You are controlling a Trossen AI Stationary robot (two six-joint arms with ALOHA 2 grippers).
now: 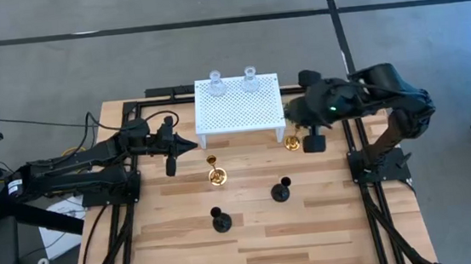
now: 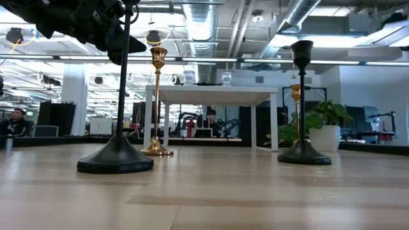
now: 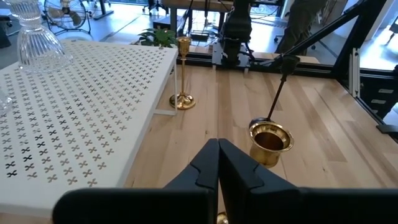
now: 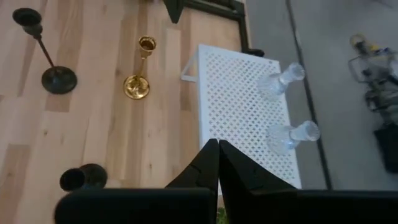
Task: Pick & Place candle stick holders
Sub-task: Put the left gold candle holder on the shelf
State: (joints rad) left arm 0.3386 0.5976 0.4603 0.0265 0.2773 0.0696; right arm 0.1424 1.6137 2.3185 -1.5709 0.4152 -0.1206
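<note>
Two gold candle stick holders stand on their round bases: one mid-table (image 1: pixel 215 172) (image 3: pixel 270 142) (image 4: pixel 140 71), one by the white rack's right leg (image 1: pixel 292 142) (image 3: pixel 183 74). Two black ones stand nearer the front (image 1: pixel 221 220) (image 1: pixel 282 189) (image 2: pixel 118 96) (image 2: pixel 300 102). Two clear glass ones (image 1: pixel 215 84) (image 1: pixel 251 79) (image 4: pixel 280 81) sit on the rack's far edge. My left gripper (image 1: pixel 192 144) (image 3: pixel 217 152) is shut, level, left of the mid-table gold holder. My right gripper (image 1: pixel 292 114) (image 4: pixel 217 149) is shut, high over the rack's right end, slanting down.
The white perforated rack (image 1: pixel 239 106) (image 3: pixel 81 112) stands on legs at the table's far middle. Black frame rails run along the table's left and right sides (image 1: pixel 371 214). Bare wood lies between the holders and along the near edge. A green plant (image 2: pixel 326 118) stands on the table, just right of the rack.
</note>
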